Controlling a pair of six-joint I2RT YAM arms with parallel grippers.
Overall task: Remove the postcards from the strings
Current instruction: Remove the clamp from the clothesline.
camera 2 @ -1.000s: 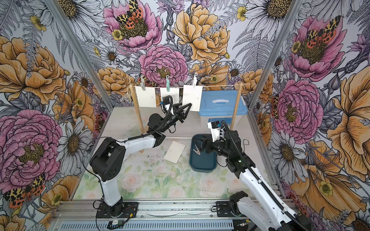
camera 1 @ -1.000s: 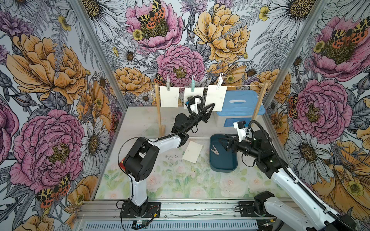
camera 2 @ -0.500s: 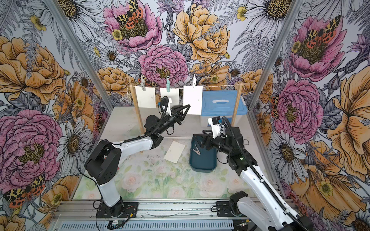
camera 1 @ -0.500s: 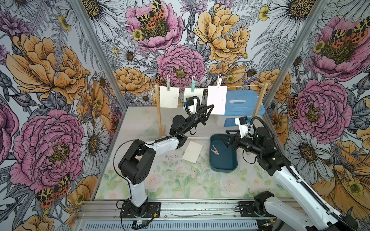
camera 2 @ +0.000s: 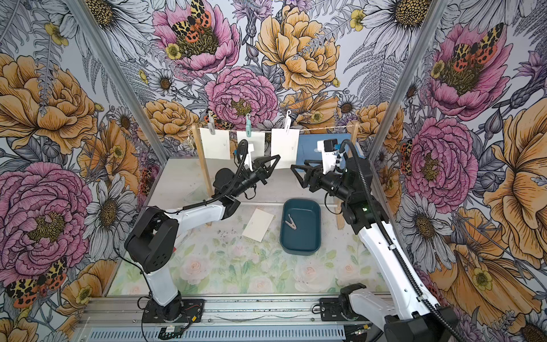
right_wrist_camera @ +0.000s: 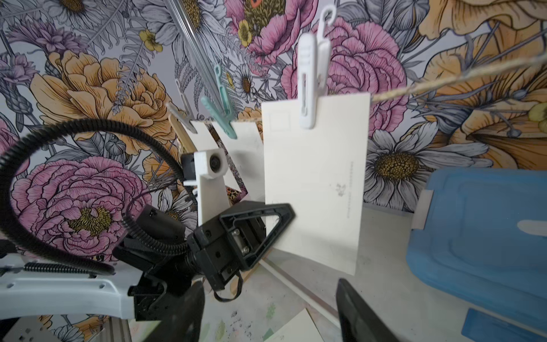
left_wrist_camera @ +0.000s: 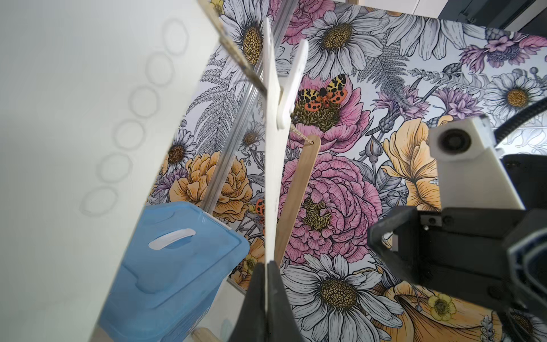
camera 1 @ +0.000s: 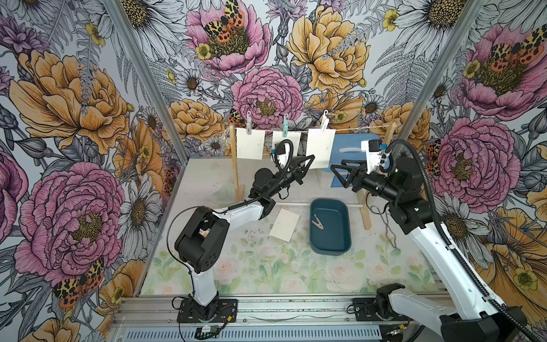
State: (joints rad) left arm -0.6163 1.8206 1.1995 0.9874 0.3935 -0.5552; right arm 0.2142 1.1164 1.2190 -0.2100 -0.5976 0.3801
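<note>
We clamp the left gripper (left_wrist_camera: 267, 268) on the postcard's (right_wrist_camera: 316, 183) lower edge, likely steadying it for the open right gripper (camera 1: 337, 170) below the white peg (right_wrist_camera: 307, 88).

The tabletop (camera 1: 266, 272) is pale and scuffed at the back, with a faded flower print at the front. One postcard (camera 1: 284, 224) lies flat near the middle, just beside a teal tray (camera 1: 334, 237) with a peg (camera 1: 317, 221) in it. Two wooden posts (camera 1: 235, 165) stand further back. A blue-lidded box (camera 1: 355, 140) sits at the rear.
</note>
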